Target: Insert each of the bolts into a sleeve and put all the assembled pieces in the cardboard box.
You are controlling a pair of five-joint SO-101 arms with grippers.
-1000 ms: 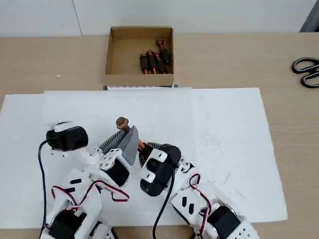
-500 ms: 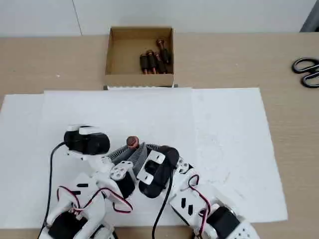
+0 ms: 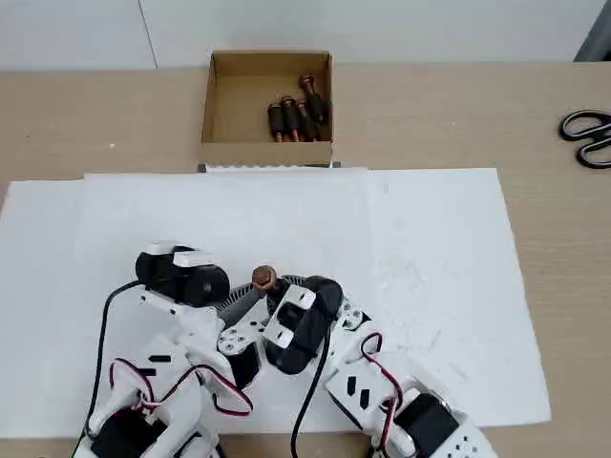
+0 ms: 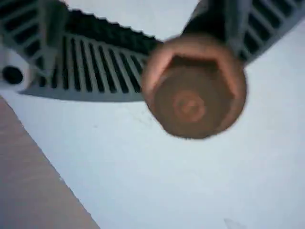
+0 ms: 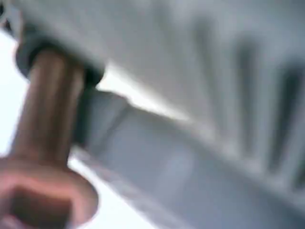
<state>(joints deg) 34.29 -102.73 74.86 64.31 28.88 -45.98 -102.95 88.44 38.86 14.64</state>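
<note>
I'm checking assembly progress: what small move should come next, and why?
Probably push the bolt deeper into the sleeve: in the right wrist view bare shank shows between its head and the sleeve mouth, so it seems not fully seated.

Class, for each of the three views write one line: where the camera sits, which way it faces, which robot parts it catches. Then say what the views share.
High view: fixed above the table, facing down on the cardboard box, paper, bolt, left arm and right arm.
Left wrist view: on the left arm's wrist, facing along its ribbed fingers at the bolt's head, paper beyond.
Right wrist view: on the right arm's wrist, pressed close to the bolt's shaft and a grey ribbed part.
Shared: all three show the bolt.
</note>
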